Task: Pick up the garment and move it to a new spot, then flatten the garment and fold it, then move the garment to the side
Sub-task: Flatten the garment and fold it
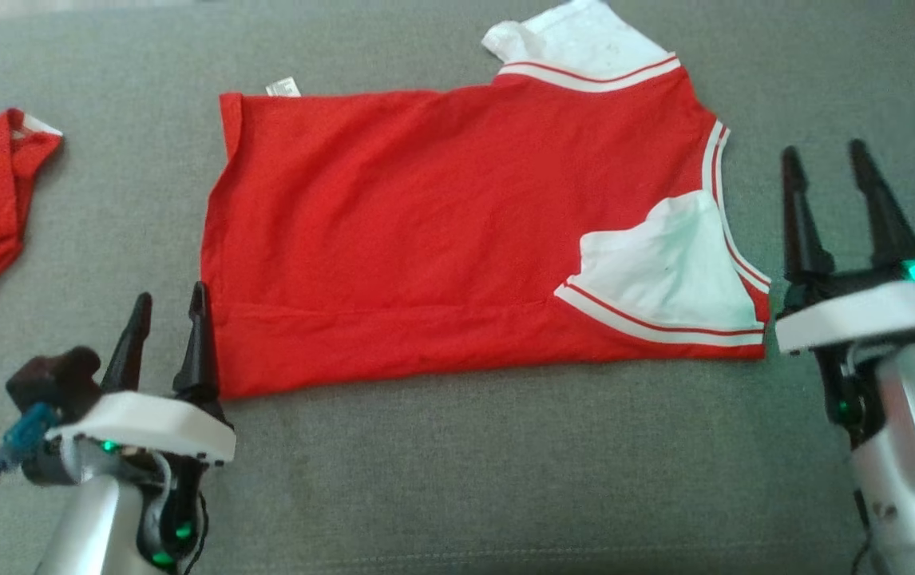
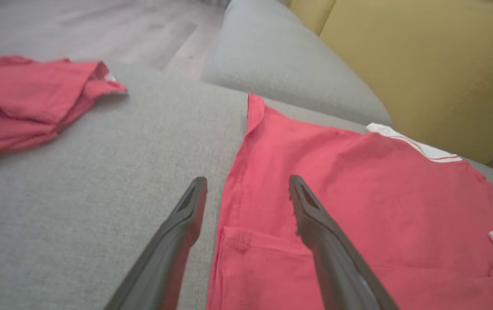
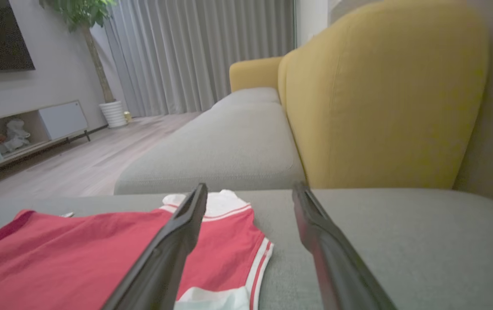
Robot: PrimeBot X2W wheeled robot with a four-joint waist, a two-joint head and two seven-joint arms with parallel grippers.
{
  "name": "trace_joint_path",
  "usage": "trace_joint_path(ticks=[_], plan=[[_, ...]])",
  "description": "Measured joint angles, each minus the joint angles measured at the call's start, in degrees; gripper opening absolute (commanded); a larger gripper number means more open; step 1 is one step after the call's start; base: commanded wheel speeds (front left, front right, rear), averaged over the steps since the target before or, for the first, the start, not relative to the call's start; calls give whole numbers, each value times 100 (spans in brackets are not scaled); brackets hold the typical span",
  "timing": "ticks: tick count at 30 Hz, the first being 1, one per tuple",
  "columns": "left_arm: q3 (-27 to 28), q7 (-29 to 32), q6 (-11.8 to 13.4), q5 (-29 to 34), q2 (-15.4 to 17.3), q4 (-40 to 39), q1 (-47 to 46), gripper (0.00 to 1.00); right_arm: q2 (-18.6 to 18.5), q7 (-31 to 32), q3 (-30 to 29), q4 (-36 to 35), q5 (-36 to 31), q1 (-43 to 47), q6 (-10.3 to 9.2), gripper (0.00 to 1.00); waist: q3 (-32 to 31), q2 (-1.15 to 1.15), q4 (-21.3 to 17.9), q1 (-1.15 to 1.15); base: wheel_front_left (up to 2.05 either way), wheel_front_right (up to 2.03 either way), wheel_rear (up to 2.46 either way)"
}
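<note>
With the shirt flat mid cushion, left gripper and right gripper gaping empty at its ends, pinch both near corners at once and lift evenly, keeping the fold straight.

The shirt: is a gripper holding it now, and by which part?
Nothing is held. The left gripper stands open astride the edge of the shirt; the right gripper is open beside it.
</note>
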Motion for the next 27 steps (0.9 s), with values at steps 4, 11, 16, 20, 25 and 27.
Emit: trace_joint_path(ticks=[4, 11, 16, 20, 25, 27], plan=[[-27, -304, 188, 401, -21, -469, 139, 100, 334, 21, -506, -703, -597, 639, 0, 100, -173, 0, 37, 0, 0, 0, 0], [-214, -401, 386, 1025, -3, -987, 560, 100, 824, 789, -854, -1962, -1065, 1977, 0, 100, -525, 0, 44, 0, 0, 0, 0], [-321, -404, 477, 1161, 15, -973, 990, 100, 947, 1114, -782, -2342, -1112, 2564, 0, 100, -703, 0, -1, 0, 0, 0, 0], [-383, -404, 491, 1202, 14, -943, 1166, 100, 959, 1278, -714, -2468, -1115, 2801, 0, 100, -829, 0, -32, 0, 0, 0, 0], [-394, -404, 538, 1203, 18, -923, 1203, 100, 983, 1349, -712, -2560, -1115, 2867, 0, 100, -918, 0, -49, 0, 0, 0, 0], [-404, -404, 539, 1209, 19, -921, 1203, 100, 991, 1374, -715, -2571, -1116, 2867, 0, 100, -924, 0, -53, 0, 0, 0, 0]])
